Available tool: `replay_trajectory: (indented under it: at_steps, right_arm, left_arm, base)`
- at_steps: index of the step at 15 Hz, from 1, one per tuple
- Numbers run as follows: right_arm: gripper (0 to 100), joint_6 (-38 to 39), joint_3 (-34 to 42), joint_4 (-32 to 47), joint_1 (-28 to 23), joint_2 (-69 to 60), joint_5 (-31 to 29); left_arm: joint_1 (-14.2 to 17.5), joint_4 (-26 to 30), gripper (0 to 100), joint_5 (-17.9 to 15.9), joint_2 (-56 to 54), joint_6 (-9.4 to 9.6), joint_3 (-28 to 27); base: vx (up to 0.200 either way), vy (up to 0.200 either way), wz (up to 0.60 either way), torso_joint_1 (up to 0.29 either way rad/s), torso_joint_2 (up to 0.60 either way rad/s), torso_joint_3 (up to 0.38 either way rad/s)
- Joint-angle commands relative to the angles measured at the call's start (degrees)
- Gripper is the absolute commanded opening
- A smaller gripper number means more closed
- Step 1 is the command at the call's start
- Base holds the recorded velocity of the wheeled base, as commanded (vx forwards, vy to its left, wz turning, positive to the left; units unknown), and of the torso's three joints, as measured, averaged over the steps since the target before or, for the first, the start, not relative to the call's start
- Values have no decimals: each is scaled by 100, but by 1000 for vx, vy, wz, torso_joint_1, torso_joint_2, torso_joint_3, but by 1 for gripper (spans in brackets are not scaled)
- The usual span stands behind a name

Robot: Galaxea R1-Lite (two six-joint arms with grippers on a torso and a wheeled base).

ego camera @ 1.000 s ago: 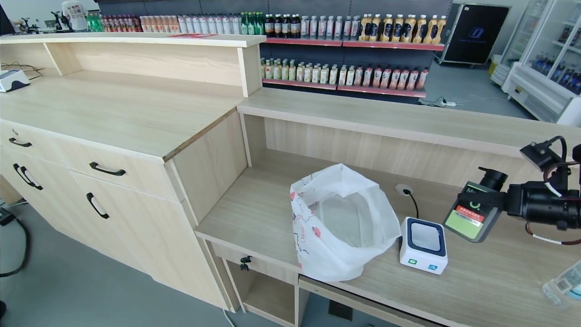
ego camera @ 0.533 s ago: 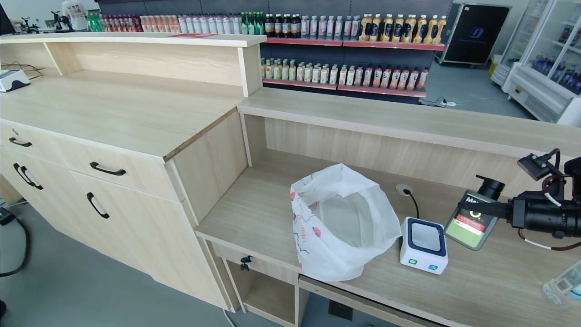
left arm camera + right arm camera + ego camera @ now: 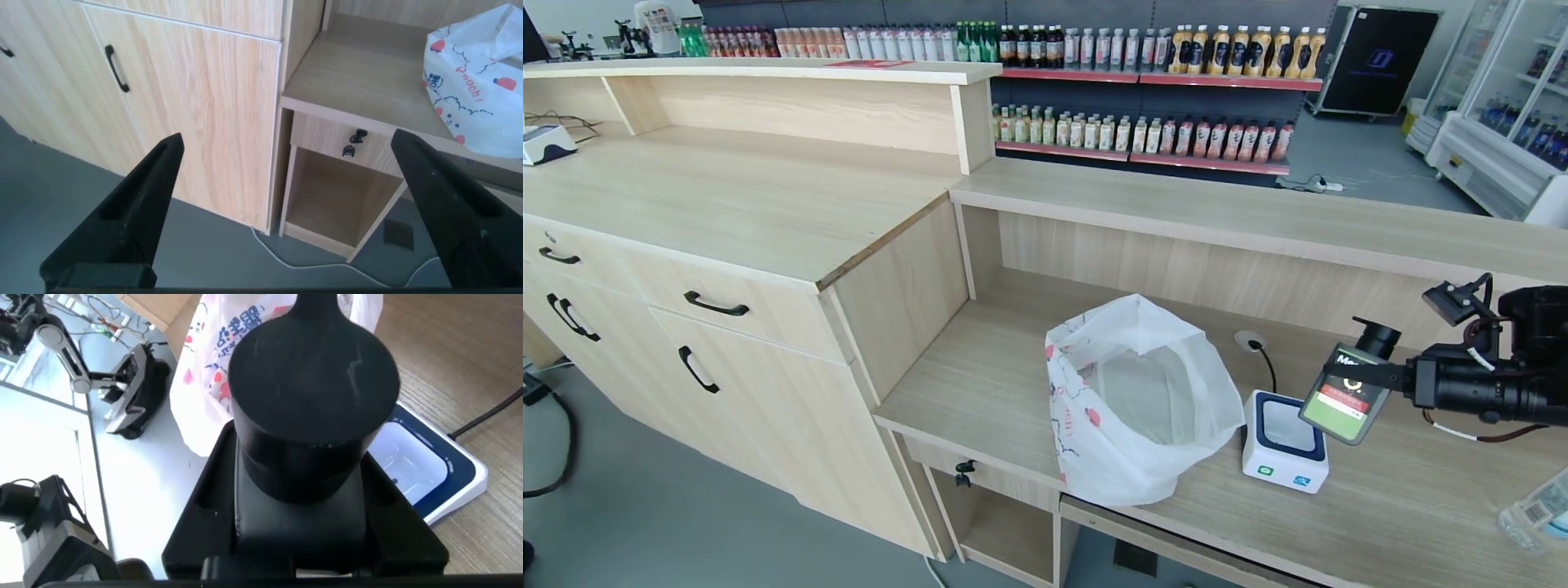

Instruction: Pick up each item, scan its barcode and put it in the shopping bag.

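Observation:
My right gripper [image 3: 1390,377] is shut on a dark flat bottle [image 3: 1343,394] with a round black cap and a green and red label. It holds the bottle tilted just above the right edge of the white, blue-rimmed barcode scanner [image 3: 1282,443]. From the right wrist view the bottle's black cap [image 3: 315,392] stands over the scanner [image 3: 429,469], with the shopping bag [image 3: 233,339] beyond. The white shopping bag [image 3: 1137,400] stands open on the low counter, left of the scanner. My left gripper [image 3: 286,216] hangs open above the floor by the cabinet, the bag [image 3: 478,69] off to one side.
A clear water bottle [image 3: 1535,510] lies at the counter's right edge. The scanner's cable [image 3: 1264,363] runs to a hole in the counter [image 3: 980,384]. A raised ledge [image 3: 1225,212] backs the low counter; a taller cabinet [image 3: 727,212] with drawers stands left.
My right gripper has carried the bottle leftward and slightly down, from clear of the scanner to over its right edge. The bag, scanner and water bottle have stayed put.

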State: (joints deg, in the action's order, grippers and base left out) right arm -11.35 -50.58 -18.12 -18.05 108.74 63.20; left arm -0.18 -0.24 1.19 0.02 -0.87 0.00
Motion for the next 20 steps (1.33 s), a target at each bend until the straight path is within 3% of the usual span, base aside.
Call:
replay_trajectory:
  at_steps: [1, 4, 20]
  right_arm:
    - [0, -175, 22, 10, 12, 156, 0]
    - [0, -473, -31, 10, 21, 367, -9]
    - [0, -526, -532, -254, 426, 921, -9]
  left_arm:
    - [1, -2, 100, 4, -2, -1, 0]
    - [1, -2, 100, 4, -2, -1, 0]
    - [1, -2, 100, 4, -2, -1, 0]
  base:
    - [0, 0, 0, 0, 0, 0]
    - [0, 0, 0, 0, 0, 0]
    - [0, 0, 0, 0, 0, 0]
